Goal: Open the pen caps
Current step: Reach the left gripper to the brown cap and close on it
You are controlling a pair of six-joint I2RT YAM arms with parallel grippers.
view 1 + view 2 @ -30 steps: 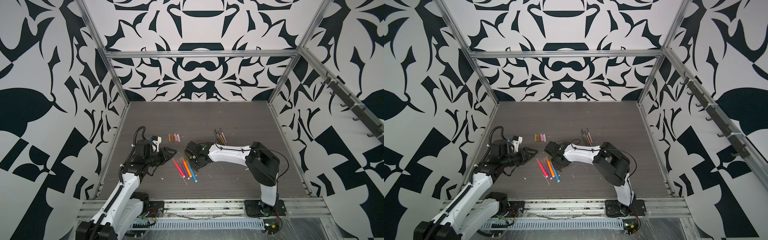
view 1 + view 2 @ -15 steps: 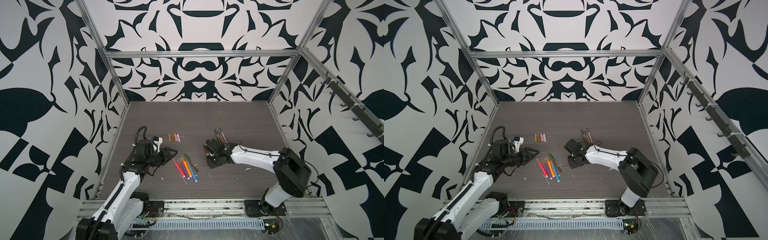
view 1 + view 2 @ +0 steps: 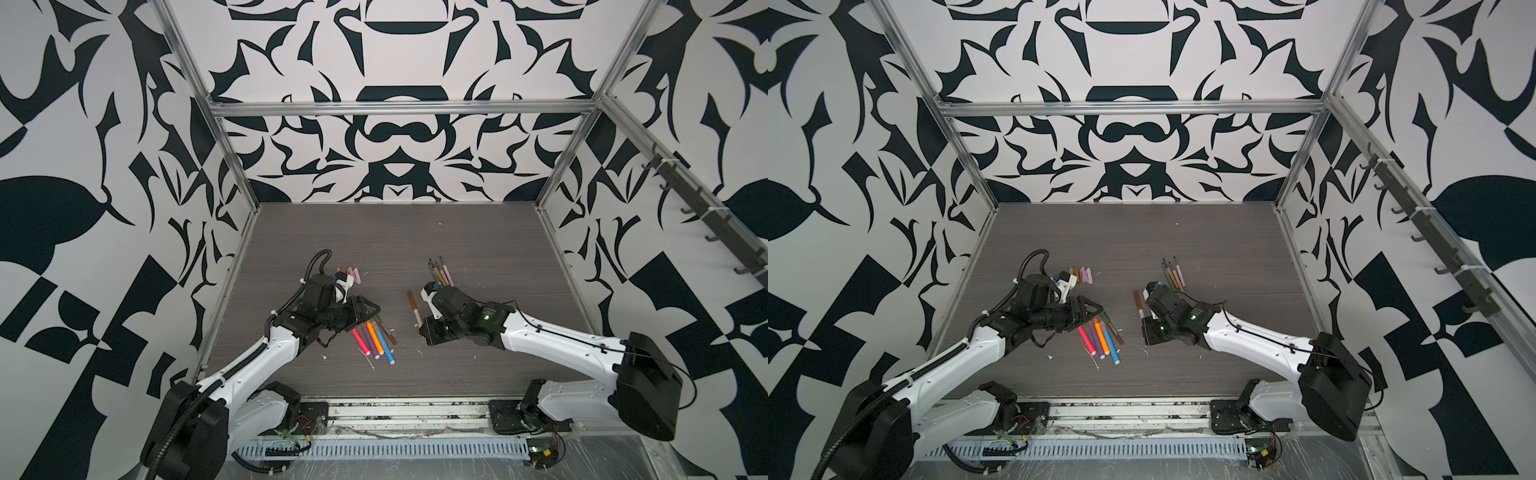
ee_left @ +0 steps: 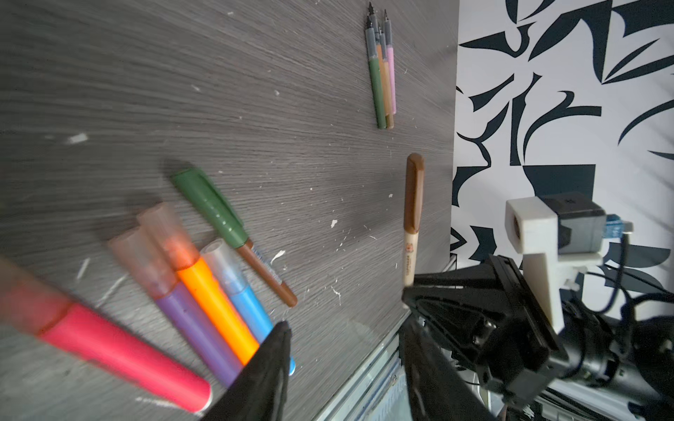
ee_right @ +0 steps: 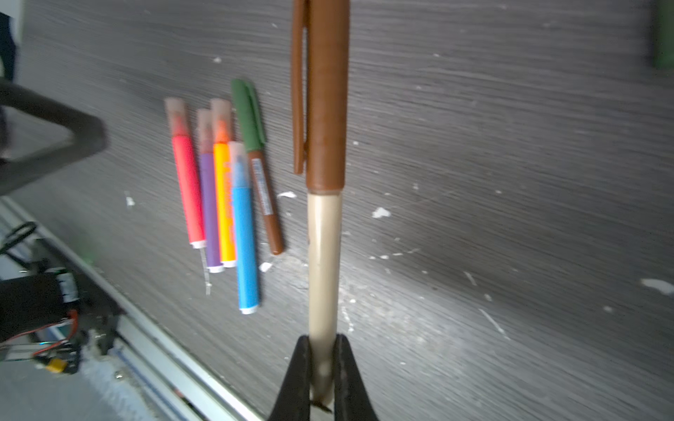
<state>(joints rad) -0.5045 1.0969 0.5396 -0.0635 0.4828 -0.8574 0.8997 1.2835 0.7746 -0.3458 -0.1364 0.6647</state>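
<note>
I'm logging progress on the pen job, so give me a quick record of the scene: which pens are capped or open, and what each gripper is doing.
Bright markers: four side by side, translucent caps on
Brown pen: beside them, green cap on
Thin pens: bundle beyond the right gripper, tips bare
Loose caps: short row beyond the left gripper
Right gripper: shut on the tan pen at its bare end, brown cap on
Left gripper: open, empty, at the bright markers' capped ends

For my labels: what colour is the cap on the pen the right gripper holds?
Brown cap, clearest in the right wrist view.
</note>
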